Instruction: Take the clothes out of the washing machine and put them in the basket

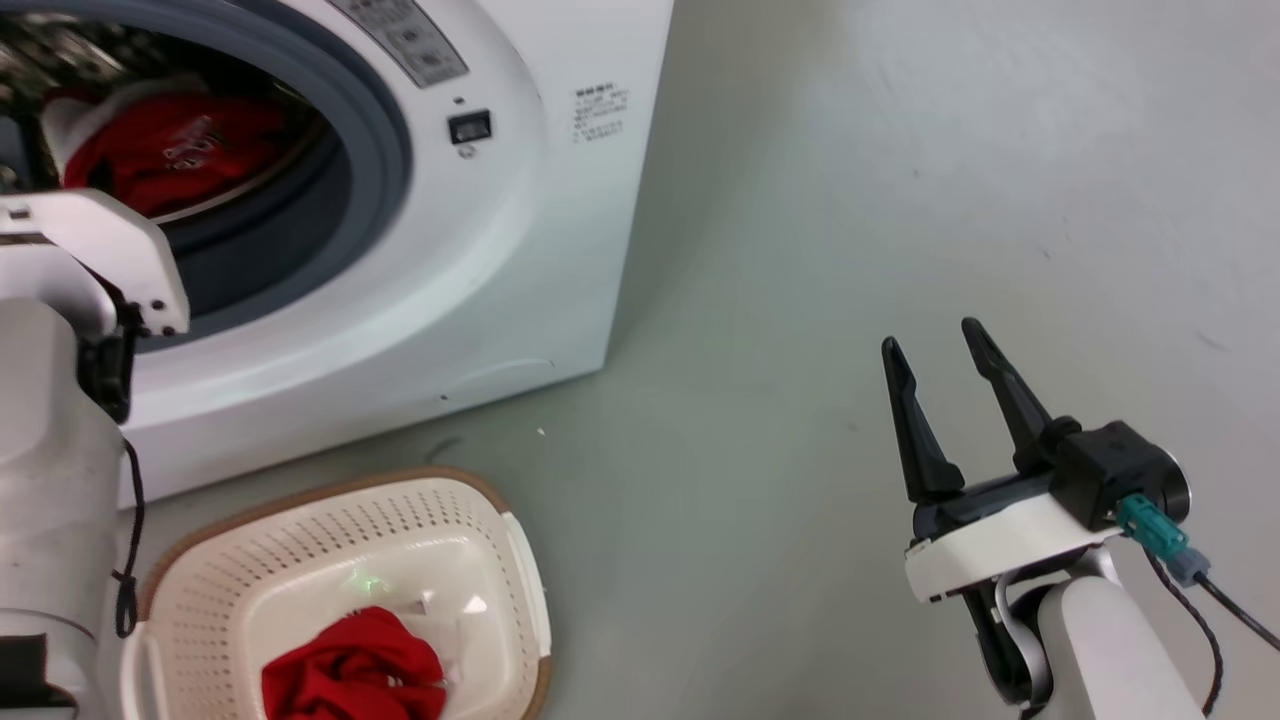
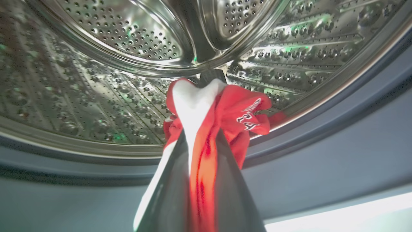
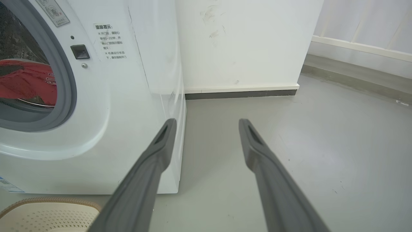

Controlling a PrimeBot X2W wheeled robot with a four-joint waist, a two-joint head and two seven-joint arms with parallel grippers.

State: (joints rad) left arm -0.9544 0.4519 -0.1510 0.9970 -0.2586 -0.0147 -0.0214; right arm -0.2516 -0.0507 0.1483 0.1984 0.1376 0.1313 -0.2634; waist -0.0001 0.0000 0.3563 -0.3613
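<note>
1. Head view: the washer [image 1: 520, 200] stands upper left. The left arm [image 1: 60, 430] reaches into its drum [image 1: 60, 50], where the striped garment [image 1: 170, 150] lies. The basket [image 1: 300, 520] sits on the floor [image 1: 800, 200] just before the washer, below the opening. A plain garment [image 1: 350, 675] is already in it. The right gripper [image 1: 930, 337] hangs well apart to the right, jaws spread wide and empty.
2. Left wrist view: the left gripper [image 2: 202, 87] is inside the drum, its jaws pinched together on the striped garment. The cloth bunches at the tips and trails back along the fingers [image 2: 231, 187], its long axis running with them. The door ring [image 2: 322, 154] lies behind the grip, so I judge the coming move to be a pull straight back, then down to the basket.
3. Right wrist view: the right gripper's jaws stand wide over bare floor, holding nothing. The washer is to their left, and the basket rim shows at the lower left corner. The left arm is plainly the nearer one.
</note>
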